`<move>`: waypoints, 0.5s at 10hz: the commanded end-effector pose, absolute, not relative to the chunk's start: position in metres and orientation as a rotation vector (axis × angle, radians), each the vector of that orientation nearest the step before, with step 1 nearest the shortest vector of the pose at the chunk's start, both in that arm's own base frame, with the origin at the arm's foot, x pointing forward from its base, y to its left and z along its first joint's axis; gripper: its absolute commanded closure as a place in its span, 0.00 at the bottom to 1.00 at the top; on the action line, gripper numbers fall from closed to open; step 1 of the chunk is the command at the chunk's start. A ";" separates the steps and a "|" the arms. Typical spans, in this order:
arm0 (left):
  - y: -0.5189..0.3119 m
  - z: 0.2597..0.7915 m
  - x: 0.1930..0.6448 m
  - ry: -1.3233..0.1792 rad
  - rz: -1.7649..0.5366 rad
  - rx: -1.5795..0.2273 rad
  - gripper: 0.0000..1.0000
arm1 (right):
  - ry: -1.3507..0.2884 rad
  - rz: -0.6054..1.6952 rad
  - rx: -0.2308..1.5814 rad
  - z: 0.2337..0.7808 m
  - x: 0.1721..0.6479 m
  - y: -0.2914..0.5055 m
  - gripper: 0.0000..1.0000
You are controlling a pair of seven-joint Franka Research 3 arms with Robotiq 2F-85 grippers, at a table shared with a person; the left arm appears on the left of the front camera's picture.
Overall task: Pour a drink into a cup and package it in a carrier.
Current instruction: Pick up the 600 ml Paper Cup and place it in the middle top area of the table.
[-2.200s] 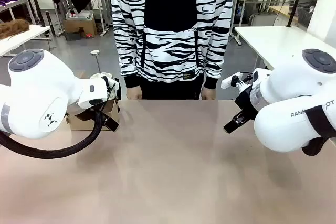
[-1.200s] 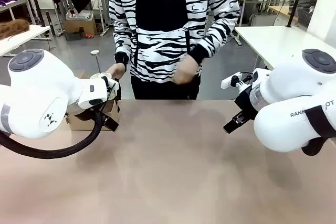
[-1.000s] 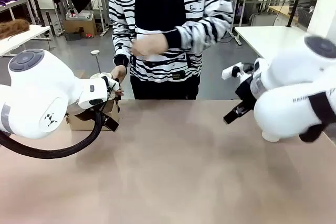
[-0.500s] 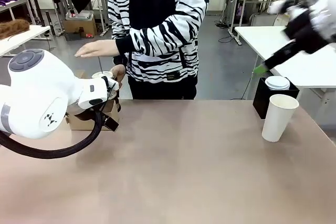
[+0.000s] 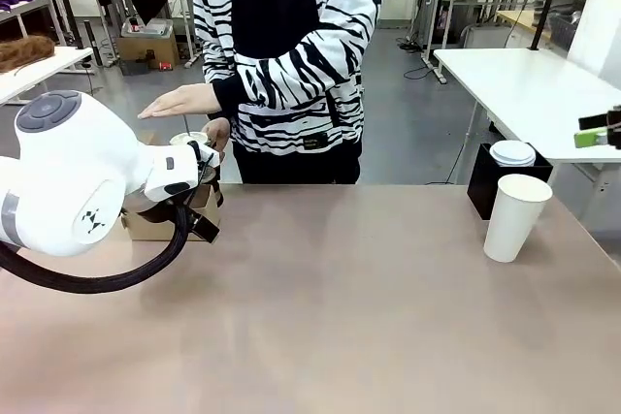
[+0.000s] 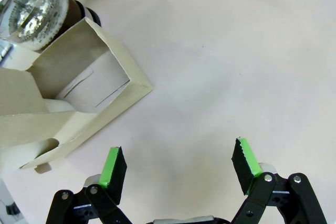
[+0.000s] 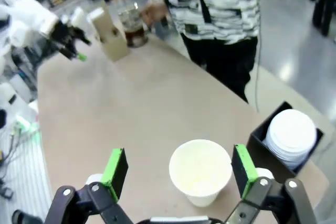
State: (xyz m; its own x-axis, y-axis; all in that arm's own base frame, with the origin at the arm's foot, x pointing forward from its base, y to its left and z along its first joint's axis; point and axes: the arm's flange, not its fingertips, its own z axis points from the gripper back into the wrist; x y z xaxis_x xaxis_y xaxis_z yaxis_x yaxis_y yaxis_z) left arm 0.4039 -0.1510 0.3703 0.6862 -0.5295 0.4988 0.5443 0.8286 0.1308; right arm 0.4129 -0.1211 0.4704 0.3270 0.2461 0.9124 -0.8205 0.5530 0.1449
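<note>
A clear glass press jug (image 7: 132, 24) holding the dark drink (image 7: 136, 36) stands at the table's far left, with the person's hands (image 5: 180, 101) on it. Beside it is the brown cardboard carrier (image 6: 79, 103), also seen as the carrier (image 5: 153, 224) behind my left arm. My left gripper (image 6: 179, 161) hangs open over bare table next to the carrier, nothing between its fingers. A white paper cup (image 5: 515, 216) stands upright and empty at the right. My right gripper (image 7: 179, 165) is open high above the cup (image 7: 200, 172); its green pad (image 5: 588, 139) shows at the front view's right edge.
A black box (image 5: 483, 181) with a stack of white lids (image 7: 290, 135) stands just behind the cup at the table's far right edge. The person stands at the far side. The tabletop (image 5: 340, 307) between carrier and cup is bare.
My right arm has swung up and away to the right, uncovering the cup and the black box. The person's hands have moved to the jug. My left arm has stayed still.
</note>
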 end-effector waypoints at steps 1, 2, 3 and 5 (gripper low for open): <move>-0.151 0.370 0.404 -0.550 -0.602 -0.029 0.00 | -1.040 0.739 0.756 0.437 0.442 -0.120 0.00; -0.151 0.370 0.404 -0.550 -0.602 -0.029 0.00 | -1.003 0.774 0.683 0.470 0.413 -0.121 0.00; -0.151 0.370 0.404 -0.550 -0.602 -0.029 0.00 | -1.003 0.774 0.683 0.470 0.413 -0.121 0.00; -0.151 0.370 0.404 -0.550 -0.602 -0.029 0.00 | -1.003 0.774 0.683 0.470 0.413 -0.121 0.00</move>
